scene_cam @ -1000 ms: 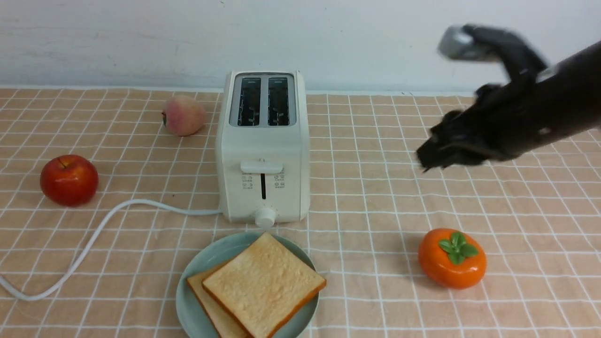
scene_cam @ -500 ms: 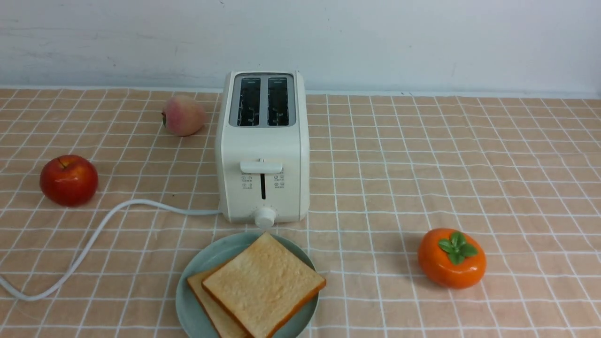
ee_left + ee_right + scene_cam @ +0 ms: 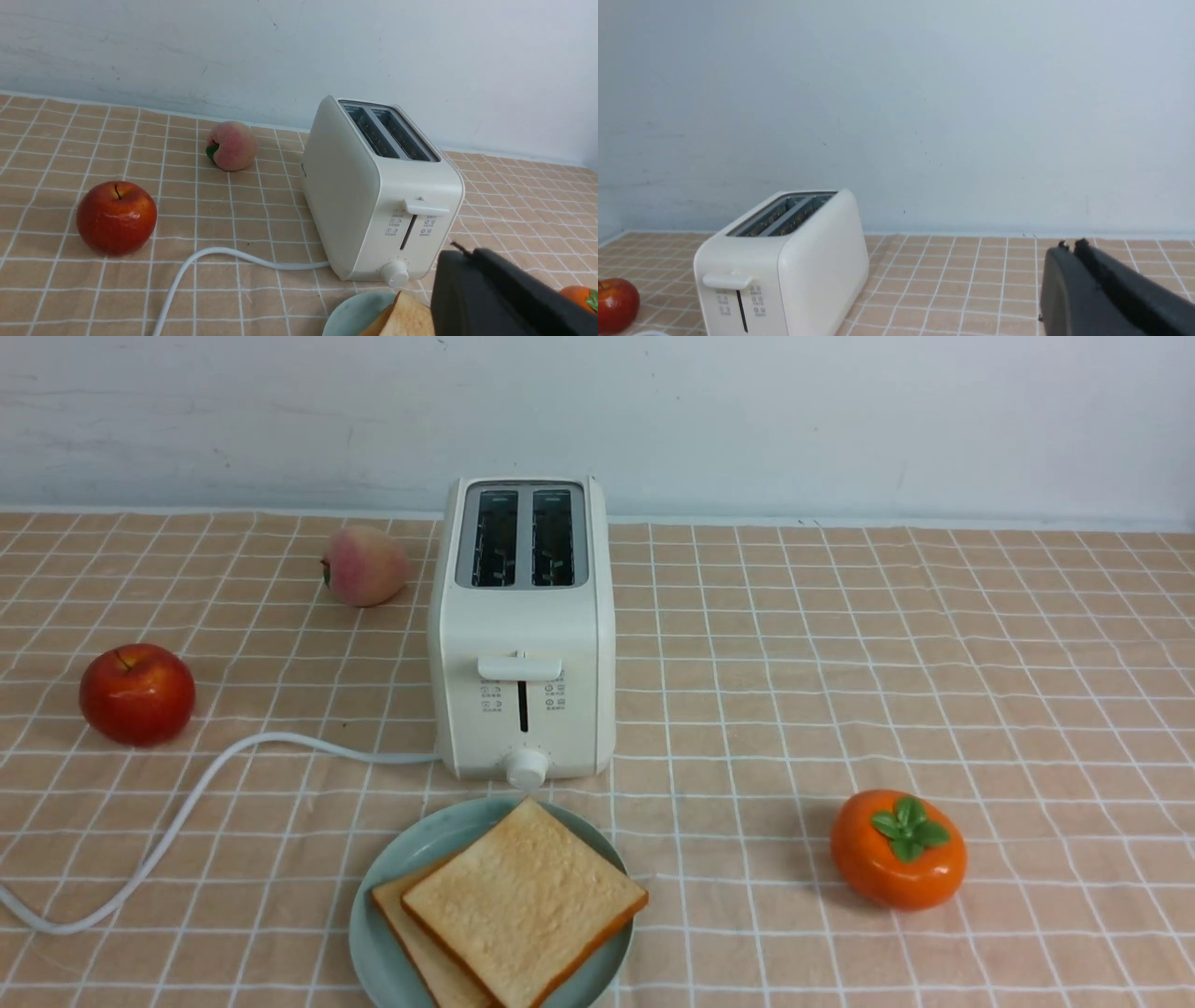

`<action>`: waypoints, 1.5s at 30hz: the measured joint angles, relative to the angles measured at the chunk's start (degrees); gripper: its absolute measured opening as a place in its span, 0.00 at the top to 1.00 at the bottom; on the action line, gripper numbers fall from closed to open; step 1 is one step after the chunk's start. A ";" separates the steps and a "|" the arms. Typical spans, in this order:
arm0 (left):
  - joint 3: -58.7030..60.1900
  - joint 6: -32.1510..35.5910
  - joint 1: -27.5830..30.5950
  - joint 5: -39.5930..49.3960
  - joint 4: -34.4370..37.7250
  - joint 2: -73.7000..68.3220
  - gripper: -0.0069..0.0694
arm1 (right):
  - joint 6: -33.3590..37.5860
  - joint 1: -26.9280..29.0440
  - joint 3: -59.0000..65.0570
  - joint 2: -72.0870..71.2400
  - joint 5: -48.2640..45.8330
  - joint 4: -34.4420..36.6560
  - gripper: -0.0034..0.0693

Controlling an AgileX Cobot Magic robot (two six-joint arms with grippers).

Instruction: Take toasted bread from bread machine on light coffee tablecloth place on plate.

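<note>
From here I have open cloth (image 3: pixel 794 709) between toaster (image 3: pixel 525 635) and persimmon (image 3: pixel 899 849). Left of the toaster, the cord (image 3: pixel 201 793), apple (image 3: pixel 137 694) and peach (image 3: pixel 366 566) obstruct my way.

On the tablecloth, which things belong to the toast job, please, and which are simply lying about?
Part of the job:
- toast
- plate
- toaster
- tablecloth

Just lying about:
- apple
- peach
- persimmon
</note>
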State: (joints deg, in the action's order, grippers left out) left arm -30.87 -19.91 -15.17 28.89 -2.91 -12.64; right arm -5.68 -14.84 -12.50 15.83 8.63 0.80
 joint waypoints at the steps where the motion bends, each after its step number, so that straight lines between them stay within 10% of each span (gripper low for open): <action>1: 0.00 0.00 0.00 -0.26 -0.15 0.00 0.93 | 0.00 0.00 0.05 -0.05 0.16 0.00 0.94; 31: 2.07 0.00 0.08 0.79 -0.92 0.65 0.91 | 0.00 0.19 0.11 -0.22 0.41 -0.18 0.89; 45: 32.10 0.00 12.37 -8.04 3.44 13.21 0.90 | 0.00 0.19 0.11 -0.27 0.59 -0.18 0.88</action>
State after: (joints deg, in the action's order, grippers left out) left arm 1.23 -19.91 -2.81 20.85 0.53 0.58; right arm -5.68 -14.65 -12.39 15.57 9.22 0.63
